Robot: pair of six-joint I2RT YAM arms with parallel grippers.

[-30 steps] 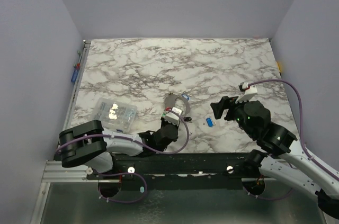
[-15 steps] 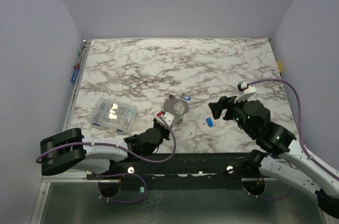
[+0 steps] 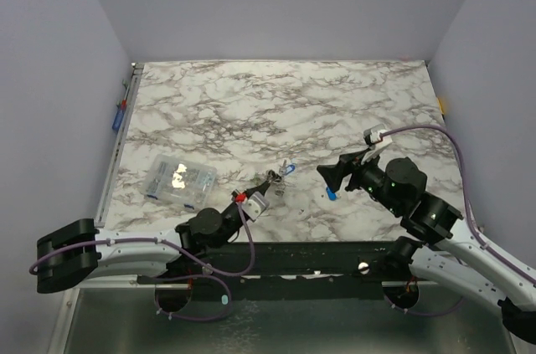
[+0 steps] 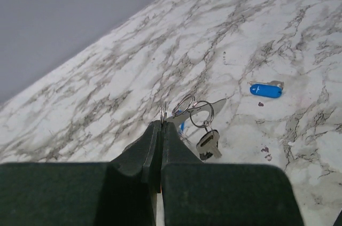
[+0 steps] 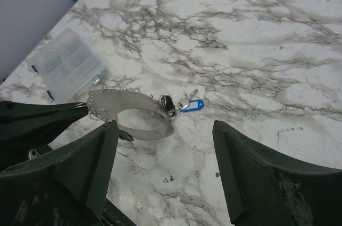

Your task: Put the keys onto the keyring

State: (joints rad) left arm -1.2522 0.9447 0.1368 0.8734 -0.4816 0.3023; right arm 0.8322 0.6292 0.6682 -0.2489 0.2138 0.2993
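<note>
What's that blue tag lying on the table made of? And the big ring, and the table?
The blue tag looks like smooth plastic: one bright colour, with a silvery metal bit at its end. The keyring, with the left pincer shut on it, looks like thin grey metal, since it glints. The table shows a marble pattern; real stone or a printed sheet, I cannot tell.

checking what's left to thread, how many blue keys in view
2. One loose blue key near the right gripper; a second blue key on the keyring pinched by the left gripper. Others may be hidden.
</note>
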